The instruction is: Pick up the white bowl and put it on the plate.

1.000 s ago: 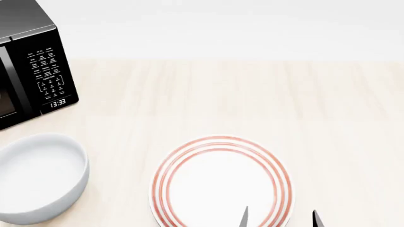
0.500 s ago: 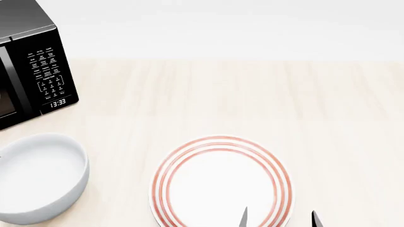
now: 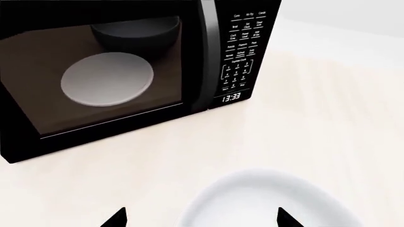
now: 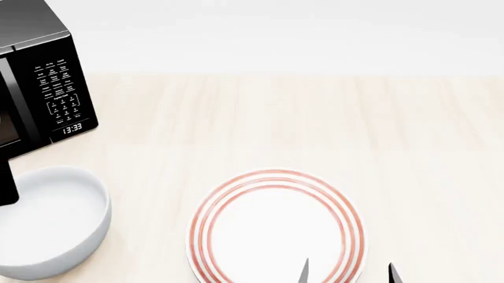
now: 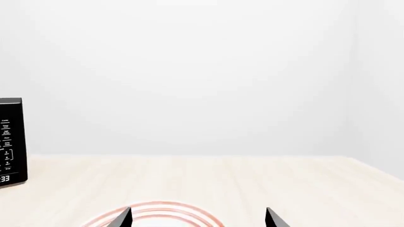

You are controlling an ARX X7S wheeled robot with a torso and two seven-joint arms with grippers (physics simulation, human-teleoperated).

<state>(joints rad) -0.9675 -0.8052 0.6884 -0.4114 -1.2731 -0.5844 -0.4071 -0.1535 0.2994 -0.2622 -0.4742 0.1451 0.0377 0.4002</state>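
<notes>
Glossy white bowl (image 4: 49, 221), matt wood-grain table (image 4: 315, 124)

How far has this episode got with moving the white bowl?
Nothing is moved yet: the white bowl sits on the table left of the plate, which is bare. The left gripper, jaws open, is at the bowl. Grasping, lifting and placing remain.

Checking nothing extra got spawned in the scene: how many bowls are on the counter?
1: the white bowl sits left of the plate, in front of the microwave. Off-frame areas unseen.
</notes>
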